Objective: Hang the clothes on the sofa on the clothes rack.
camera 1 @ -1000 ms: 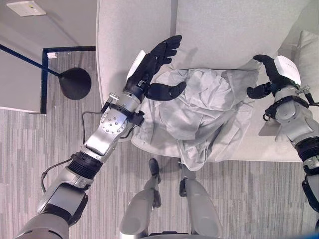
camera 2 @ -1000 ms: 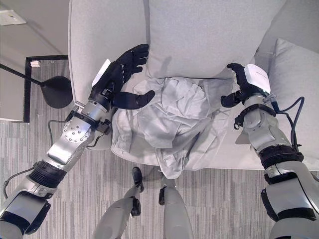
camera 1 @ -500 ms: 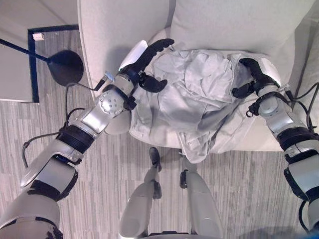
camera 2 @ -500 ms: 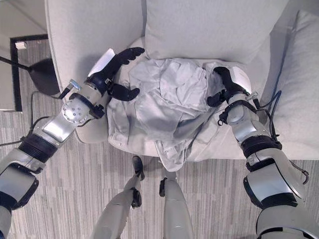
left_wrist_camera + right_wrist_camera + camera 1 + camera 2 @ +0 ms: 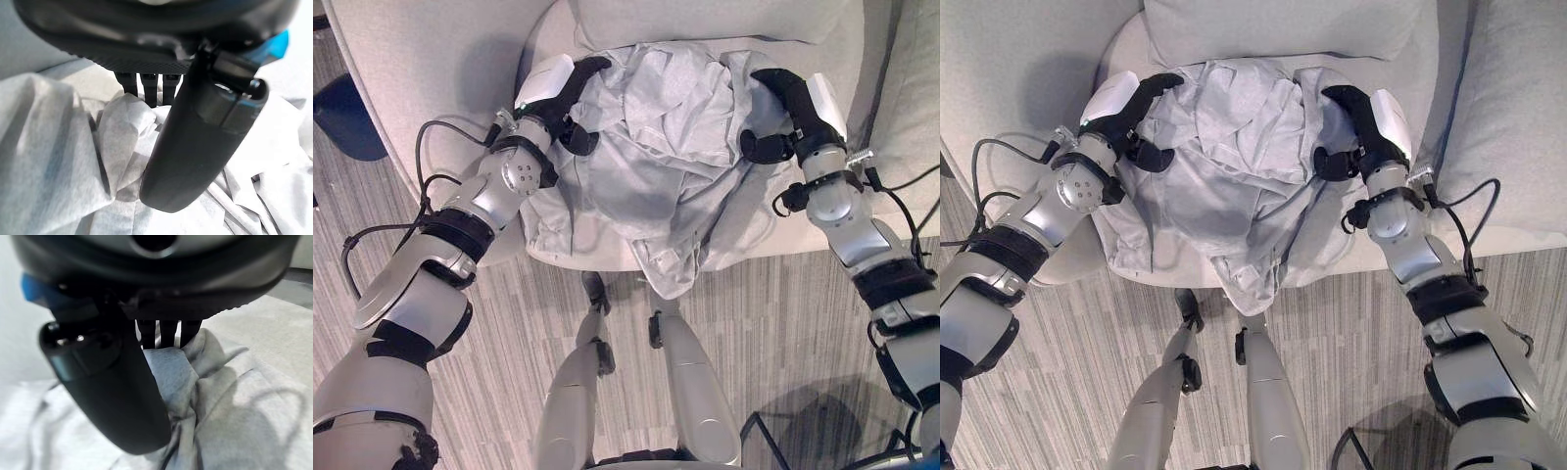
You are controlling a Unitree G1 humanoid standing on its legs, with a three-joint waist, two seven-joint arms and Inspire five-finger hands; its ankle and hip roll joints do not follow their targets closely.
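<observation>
early stage: the crumpled grey shirt (image 5: 656, 147) lies on the sofa (image 5: 431, 59) seat, unlifted. the left robot hand (image 5: 563, 93) and right robot hand (image 5: 783, 113) flank it, fingers spread apart against the cloth; hanging remains.

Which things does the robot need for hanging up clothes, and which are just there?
For the job:
clothes, crumpled on the sofa
left hand, at the pile's left edge
right hand, at its right edge

Just there:
cushion
floor
</observation>
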